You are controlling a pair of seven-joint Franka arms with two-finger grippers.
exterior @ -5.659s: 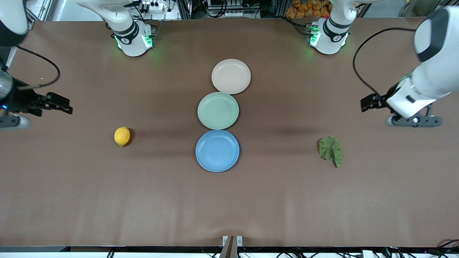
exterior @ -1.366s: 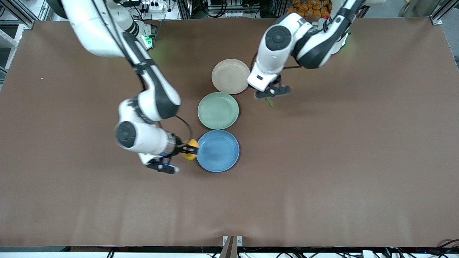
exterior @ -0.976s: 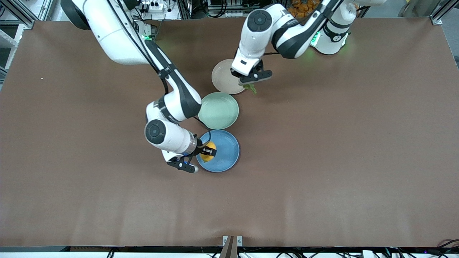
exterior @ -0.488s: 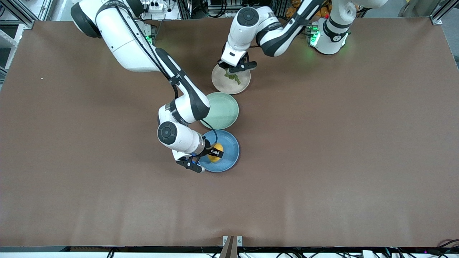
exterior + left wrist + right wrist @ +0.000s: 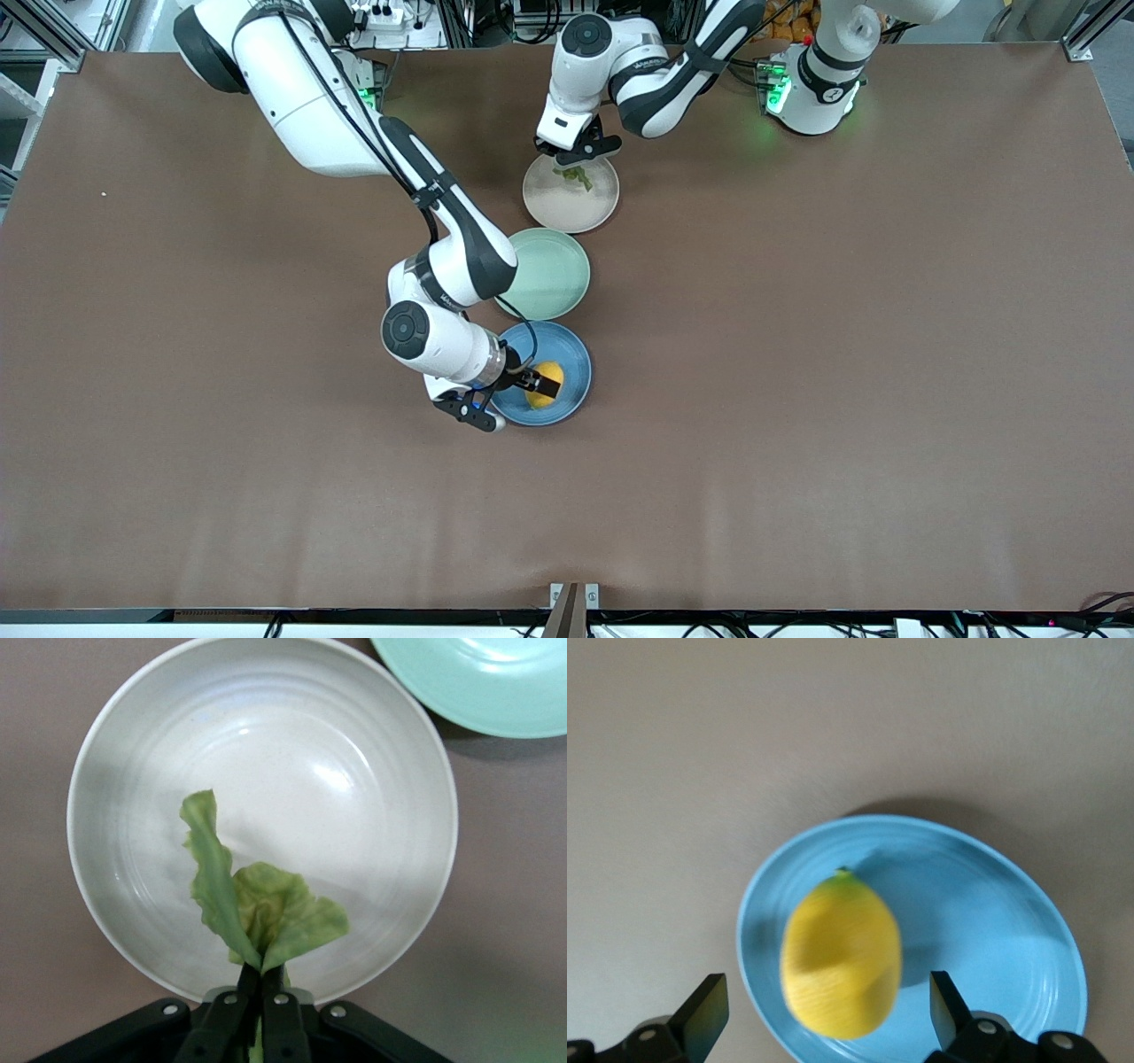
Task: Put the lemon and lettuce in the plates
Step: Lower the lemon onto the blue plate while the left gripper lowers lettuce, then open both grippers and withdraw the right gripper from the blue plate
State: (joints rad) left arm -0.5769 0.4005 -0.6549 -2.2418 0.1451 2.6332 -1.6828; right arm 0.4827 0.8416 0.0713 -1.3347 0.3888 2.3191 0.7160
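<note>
The yellow lemon (image 5: 543,397) is in the blue plate (image 5: 568,354). My right gripper (image 5: 538,383) is open just above it, one finger on each side and neither touching it. In the right wrist view the lemon (image 5: 842,966) is blurred between the spread fingers over the blue plate (image 5: 992,939). My left gripper (image 5: 574,163) is shut on the green lettuce (image 5: 577,176) and holds it over the beige-pink plate (image 5: 567,209). In the left wrist view the leaf (image 5: 257,912) hangs from the closed gripper (image 5: 261,979) above that plate (image 5: 354,771).
A light green plate (image 5: 551,275) lies between the beige-pink and blue plates, partly under the right arm's wrist; its rim shows in the left wrist view (image 5: 478,682). The two arm bases stand at the table's edge farthest from the front camera.
My right gripper has opened and let go of the lemon, which now lies lower in the blue plate. My left gripper has carried the lettuce farther over the beige-pink plate, toward the bases.
</note>
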